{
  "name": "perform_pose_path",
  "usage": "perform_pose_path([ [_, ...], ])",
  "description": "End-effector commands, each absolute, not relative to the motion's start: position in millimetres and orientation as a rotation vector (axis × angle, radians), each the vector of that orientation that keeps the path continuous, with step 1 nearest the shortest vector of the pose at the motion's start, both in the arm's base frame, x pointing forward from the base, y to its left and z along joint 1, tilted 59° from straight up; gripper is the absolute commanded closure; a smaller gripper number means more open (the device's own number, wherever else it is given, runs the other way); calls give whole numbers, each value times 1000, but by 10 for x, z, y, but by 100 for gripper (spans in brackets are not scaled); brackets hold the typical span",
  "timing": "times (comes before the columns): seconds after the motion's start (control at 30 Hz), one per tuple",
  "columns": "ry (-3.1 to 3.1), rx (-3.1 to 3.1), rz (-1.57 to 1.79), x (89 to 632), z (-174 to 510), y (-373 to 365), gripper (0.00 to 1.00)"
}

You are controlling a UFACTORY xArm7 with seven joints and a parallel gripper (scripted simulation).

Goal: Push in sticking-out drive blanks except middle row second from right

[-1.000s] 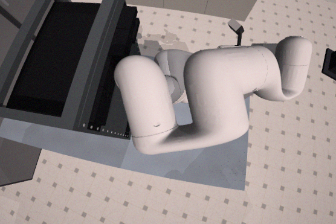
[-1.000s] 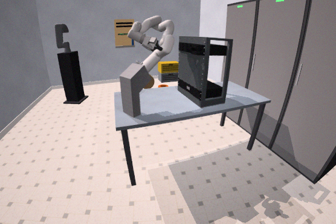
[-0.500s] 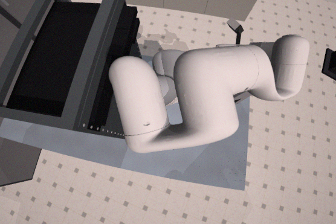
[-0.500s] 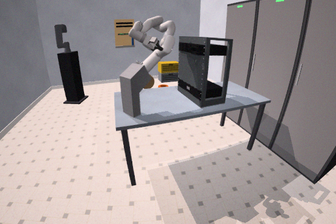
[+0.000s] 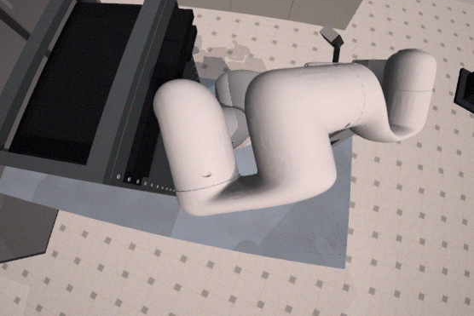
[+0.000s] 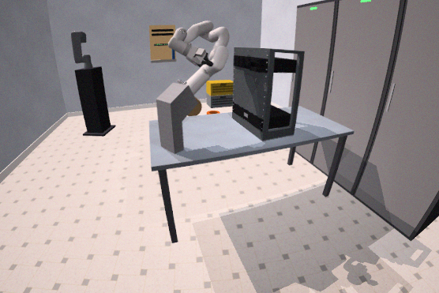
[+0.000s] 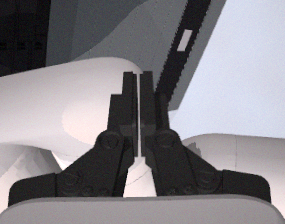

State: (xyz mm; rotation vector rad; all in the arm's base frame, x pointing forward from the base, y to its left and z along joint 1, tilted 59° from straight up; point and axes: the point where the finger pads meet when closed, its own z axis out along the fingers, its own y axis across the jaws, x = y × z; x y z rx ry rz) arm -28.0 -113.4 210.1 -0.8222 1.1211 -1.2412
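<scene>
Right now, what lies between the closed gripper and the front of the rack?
In the exterior view, the arm's own white links separate the shut, empty gripper from the rack front. In the wrist view, the arm's own white link crosses below the fingertips.

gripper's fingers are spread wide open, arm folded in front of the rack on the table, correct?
Not quite. The fingers are pressed shut with nothing between them, as the wrist view shows. The rest holds: the arm is folded in front of the rack on the table.
</scene>
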Motion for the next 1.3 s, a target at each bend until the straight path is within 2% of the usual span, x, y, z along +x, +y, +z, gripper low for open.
perform_pose_path([
  [0.0,1282,-889,-1160,-153,2196,-1298,100],
  [0.67,1282,-889,-1160,-153,2196,-1298,100],
  [0.93,1285,-907,-1224,71,2428,-1507,100],
  [1.27,1285,-907,-1224,71,2428,-1507,100],
])
